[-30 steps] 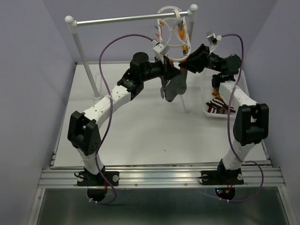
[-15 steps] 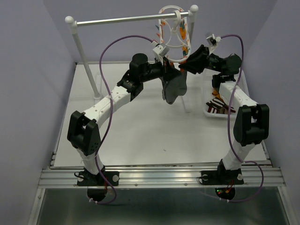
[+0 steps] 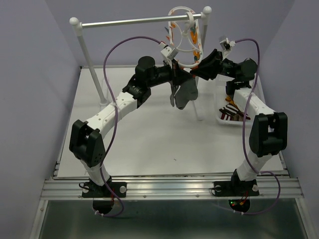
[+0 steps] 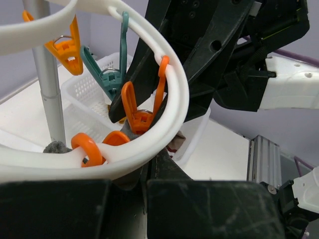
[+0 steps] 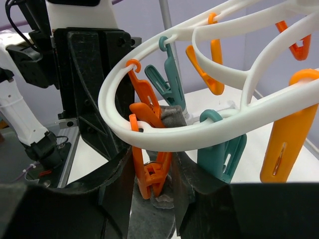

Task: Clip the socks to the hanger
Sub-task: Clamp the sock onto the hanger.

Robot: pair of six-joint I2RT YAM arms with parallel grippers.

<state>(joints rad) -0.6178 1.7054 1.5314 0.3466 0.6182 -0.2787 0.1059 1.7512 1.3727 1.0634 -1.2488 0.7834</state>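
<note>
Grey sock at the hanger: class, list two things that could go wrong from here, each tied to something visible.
1. The right gripper pinches an orange clip, but I cannot tell whether the grey sock sits in its mouth; released now, it might bite nothing.
2. The hanger hangs only by its hook on the rail; a push may swing it away.

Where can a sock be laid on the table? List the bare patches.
Free: the broad near-middle of the white tabletop, bordered by the left arm, the right arm and the front edge; also the left strip beside the metal rail post. Crowded: under the white plastic oval hanger, where the dark grey sock hangs, and by the white perforated basket.
</note>
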